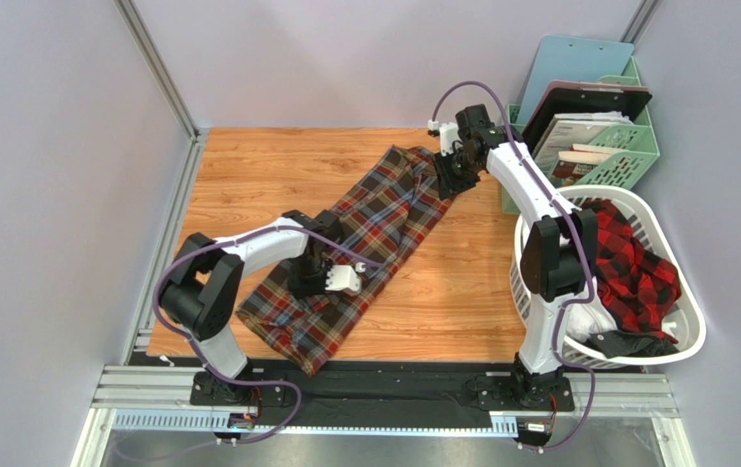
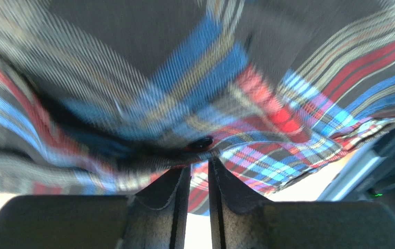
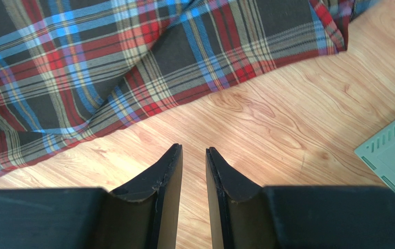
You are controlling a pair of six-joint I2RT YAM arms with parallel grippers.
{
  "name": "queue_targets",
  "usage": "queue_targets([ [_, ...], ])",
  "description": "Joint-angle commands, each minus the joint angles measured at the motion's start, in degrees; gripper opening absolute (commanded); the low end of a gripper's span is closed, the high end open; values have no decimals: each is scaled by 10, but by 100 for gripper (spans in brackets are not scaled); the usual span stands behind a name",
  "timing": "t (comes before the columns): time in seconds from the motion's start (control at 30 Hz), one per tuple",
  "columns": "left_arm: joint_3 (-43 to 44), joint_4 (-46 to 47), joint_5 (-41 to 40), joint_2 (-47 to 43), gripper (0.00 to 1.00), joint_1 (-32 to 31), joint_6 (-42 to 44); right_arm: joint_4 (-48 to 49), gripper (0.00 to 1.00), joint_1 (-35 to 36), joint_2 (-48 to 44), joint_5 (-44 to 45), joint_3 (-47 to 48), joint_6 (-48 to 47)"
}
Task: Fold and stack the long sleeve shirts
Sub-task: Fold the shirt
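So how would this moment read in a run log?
tartan shirt: long strip on table | left gripper: jaws narrow at a fold, grip unclear | right gripper: open, empty, beside shirt edge | red-black shirt: in basket

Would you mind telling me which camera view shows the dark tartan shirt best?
The top external view: the dark tartan shirt lies there whole, a long diagonal strip. The left wrist view shows only blurred cloth close up; the right wrist view shows only one edge.

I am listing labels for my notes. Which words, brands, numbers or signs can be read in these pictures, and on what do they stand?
None can be read.
The papers in the green crate may carry print, but it is too small to read.
The plaid shirt shows no label.
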Motion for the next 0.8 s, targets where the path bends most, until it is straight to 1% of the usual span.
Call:
queue_targets([
  [0.0,89,-47,72,37,24,-73,-91,-12,28,-9,12,-13,29,-6],
  [0.07,118,-47,102,52,23,-106,-131,-11,27,-11,17,-17,31,-5],
  [0.1,152,-45,115,60,23,-133,-149,-11,27,-12,20,-19,31,-3],
  [0.13,169,-45,128,76,22,-143,-184,-11,27,-11,24,-23,30,0],
  [0.17,183,-46,157,84,22,-150,-201,-11,27,-12,26,-33,28,3],
  [0.23,218,-48,182,93,21,-153,-236,-12,26,-11,30,-48,17,15],
  [0.3,221,-48,175,83,21,-148,-241,-9,26,-9,30,-77,0,19],
  [0.37,212,-54,159,51,21,-139,-230,-1,25,-3,29,-94,-25,26],
  [0.43,197,-74,158,12,22,-111,-210,8,25,13,26,-101,-42,30],
  [0.47,191,-79,171,-5,22,-97,-202,19,25,20,24,-106,-53,38],
  [0.5,178,-85,176,-22,22,-63,-195,24,24,35,24,-107,-58,41],
  [0.53,174,-89,183,-57,22,-44,-183,28,24,44,26,-109,-59,46],
  [0.57,170,-94,213,-75,24,-23,-173,35,24,54,30,-105,-60,50],
  [0.6,168,-100,229,-108,26,23,-161,36,24,72,40,-100,-60,53],
  [0.63,165,-98,239,-123,27,46,-160,37,23,82,46,-97,-60,52],
  [0.67,163,-99,255,-135,31,68,-155,40,23,92,53,-81,-59,52],
  [0.7,163,-105,261,-154,32,107,-144,41,22,111,59,-71,-60,50],
  [0.77,156,-101,270,-171,37,141,-136,39,21,128,83,-44,-60,48],
])
